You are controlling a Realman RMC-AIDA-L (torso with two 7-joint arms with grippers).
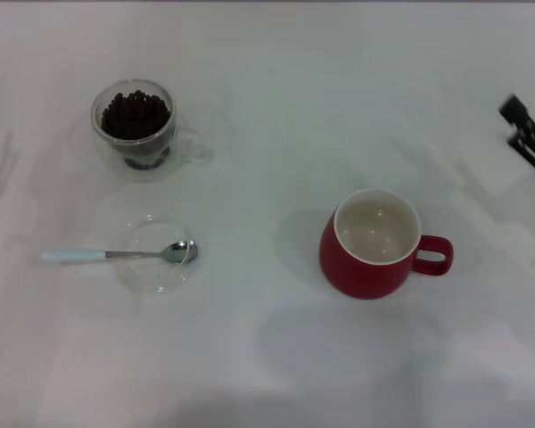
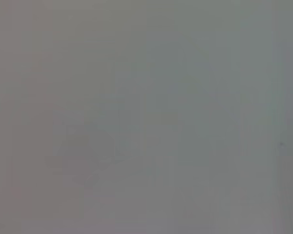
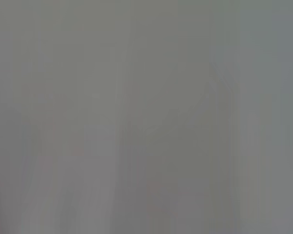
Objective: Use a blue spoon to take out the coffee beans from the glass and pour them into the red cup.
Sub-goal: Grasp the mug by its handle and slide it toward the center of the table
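Note:
In the head view the glass (image 1: 135,130) stands at the back left, its handle to the right, filled with coffee beans (image 1: 135,114). The blue spoon (image 1: 116,255) lies with its metal bowl in a flat clear dish (image 1: 153,257) and its pale handle pointing left. The red cup (image 1: 374,244) stands right of centre, empty, with its handle to the right. My right gripper (image 1: 528,135) shows only as a dark tip at the right edge, far from the cup. My left gripper is out of view. Both wrist views show only plain grey.
The white table (image 1: 267,357) holds nothing else; its surface shows only faint shadows and creases.

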